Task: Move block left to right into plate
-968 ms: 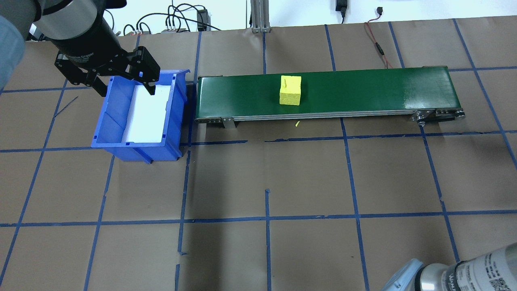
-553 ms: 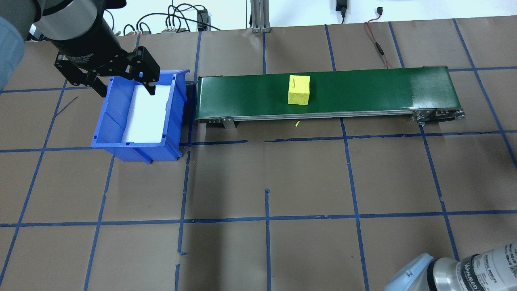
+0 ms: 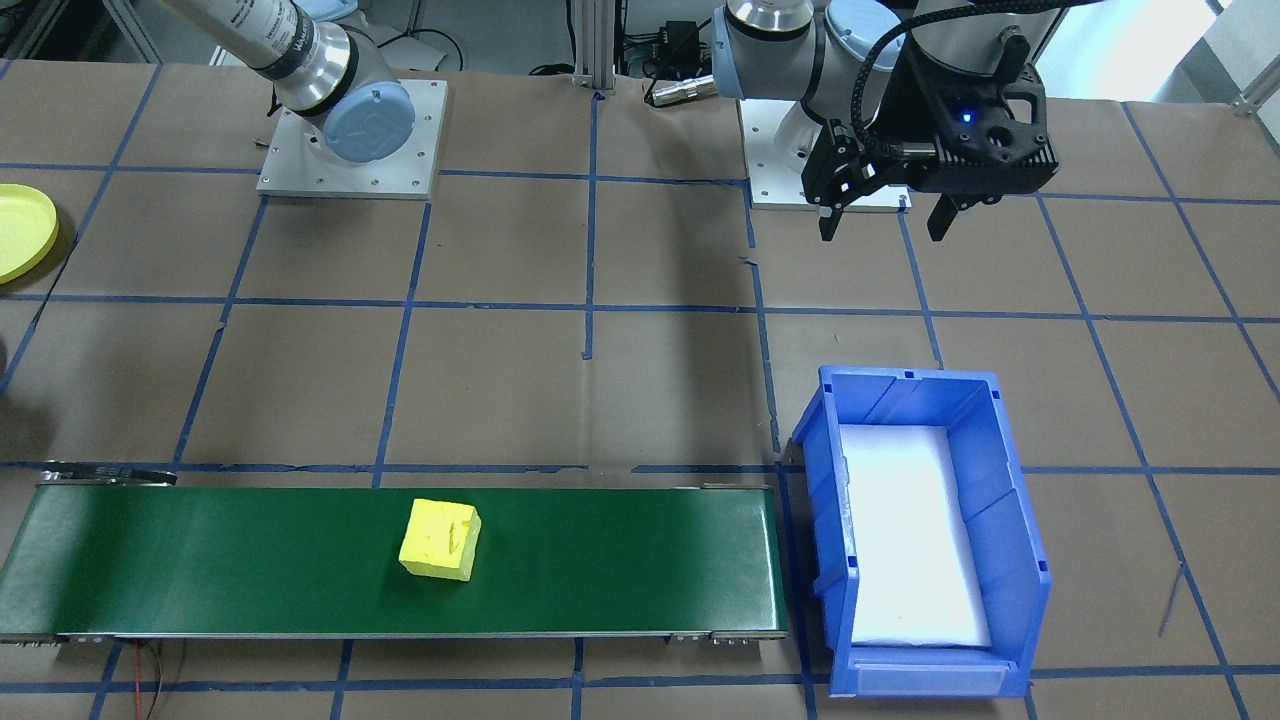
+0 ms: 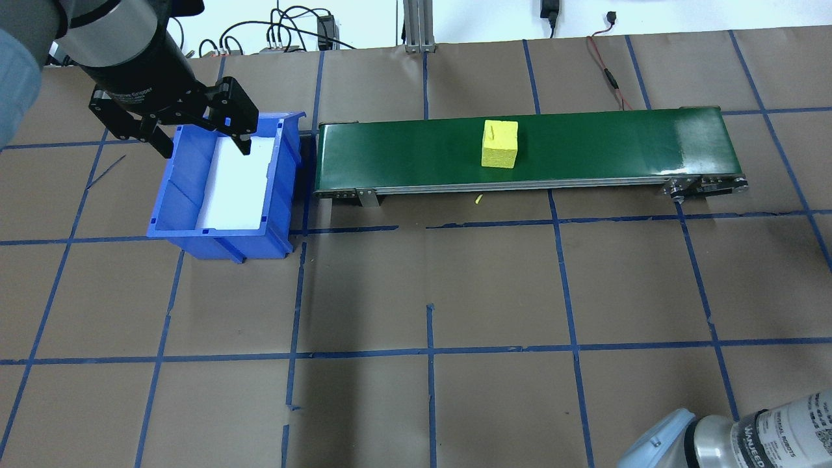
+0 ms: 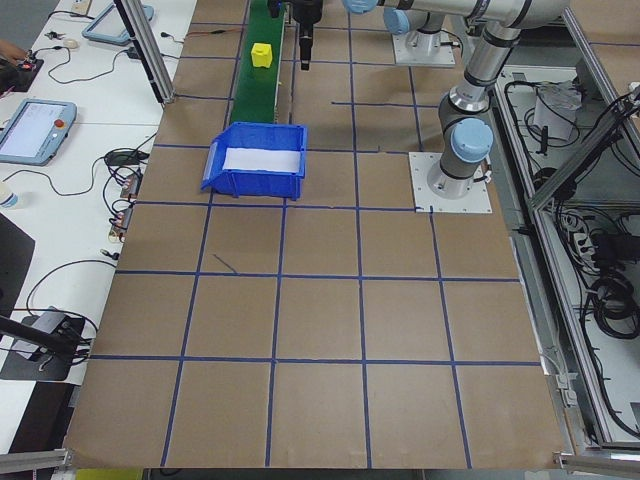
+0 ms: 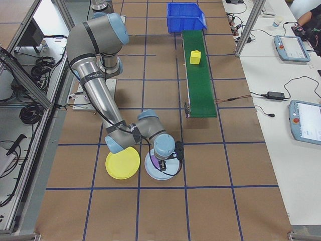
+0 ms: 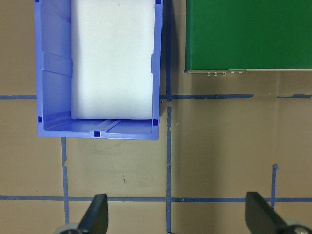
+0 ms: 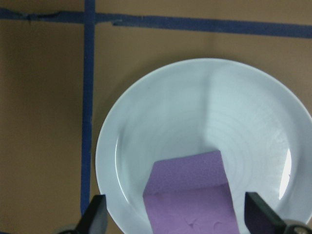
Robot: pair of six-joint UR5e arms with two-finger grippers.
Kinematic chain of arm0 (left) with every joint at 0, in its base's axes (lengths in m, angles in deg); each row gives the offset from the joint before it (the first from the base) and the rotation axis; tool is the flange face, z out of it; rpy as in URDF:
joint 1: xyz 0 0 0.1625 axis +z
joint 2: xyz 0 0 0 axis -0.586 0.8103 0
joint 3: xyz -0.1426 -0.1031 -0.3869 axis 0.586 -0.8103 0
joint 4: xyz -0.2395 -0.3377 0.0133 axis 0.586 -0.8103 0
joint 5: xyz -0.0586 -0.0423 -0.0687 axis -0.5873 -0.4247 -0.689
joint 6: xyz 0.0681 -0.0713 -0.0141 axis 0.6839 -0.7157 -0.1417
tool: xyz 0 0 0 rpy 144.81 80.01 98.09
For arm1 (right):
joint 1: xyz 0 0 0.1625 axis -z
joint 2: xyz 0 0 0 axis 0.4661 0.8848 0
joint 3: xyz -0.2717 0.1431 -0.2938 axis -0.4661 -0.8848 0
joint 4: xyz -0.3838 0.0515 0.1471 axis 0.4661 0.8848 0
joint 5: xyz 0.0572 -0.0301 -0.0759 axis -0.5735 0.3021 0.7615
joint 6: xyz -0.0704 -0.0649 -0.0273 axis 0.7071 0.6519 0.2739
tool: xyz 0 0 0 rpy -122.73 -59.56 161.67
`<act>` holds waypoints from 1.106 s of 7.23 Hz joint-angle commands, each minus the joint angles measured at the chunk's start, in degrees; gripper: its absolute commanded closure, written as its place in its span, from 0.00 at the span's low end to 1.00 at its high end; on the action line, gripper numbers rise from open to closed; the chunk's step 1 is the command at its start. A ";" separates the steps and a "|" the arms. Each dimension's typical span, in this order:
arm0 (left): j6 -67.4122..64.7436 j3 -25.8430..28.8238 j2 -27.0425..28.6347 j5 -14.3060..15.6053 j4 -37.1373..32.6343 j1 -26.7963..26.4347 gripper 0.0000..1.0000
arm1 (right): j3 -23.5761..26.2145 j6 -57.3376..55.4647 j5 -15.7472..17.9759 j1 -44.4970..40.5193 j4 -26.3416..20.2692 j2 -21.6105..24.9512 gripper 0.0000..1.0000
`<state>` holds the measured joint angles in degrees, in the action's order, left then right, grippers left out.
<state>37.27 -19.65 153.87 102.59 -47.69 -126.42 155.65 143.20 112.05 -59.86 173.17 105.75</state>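
Midway along the green conveyor (image 4: 520, 148) sits the yellow block (image 4: 499, 143), probably light, squashy foam; I'd pinch its flat opposite sides. My left gripper (image 3: 885, 205) hangs wide apart, my right gripper (image 8: 178, 222) spread over a purple block (image 8: 190, 195).

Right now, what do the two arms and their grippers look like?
Both arms are silver tube with pale blue joint caps. The left gripper is black, with two dark fingers, a blue light on its body and a black cable. The right gripper shows dark fingertips, part of its black body and a black cable.
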 commanded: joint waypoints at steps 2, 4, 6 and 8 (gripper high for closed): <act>-0.01 -0.14 0.00 0.00 0.00 -0.06 0.00 | -0.33 -9.21 -0.56 -14.00 -0.78 6.08 0.01; -0.01 -0.23 0.00 0.00 0.00 0.02 0.00 | -1.47 -20.19 -6.60 -23.42 -0.87 6.09 0.00; -0.01 -0.23 0.00 0.00 0.00 0.02 0.00 | -1.56 -32.14 -10.91 -32.91 -0.26 6.09 0.00; -0.01 -0.14 -0.09 0.00 0.00 0.11 0.00 | -1.47 -44.53 -15.04 -40.22 -0.17 6.00 0.00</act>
<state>37.26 -19.83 153.85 102.59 -47.69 -126.34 154.17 106.48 99.98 -95.39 172.87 111.79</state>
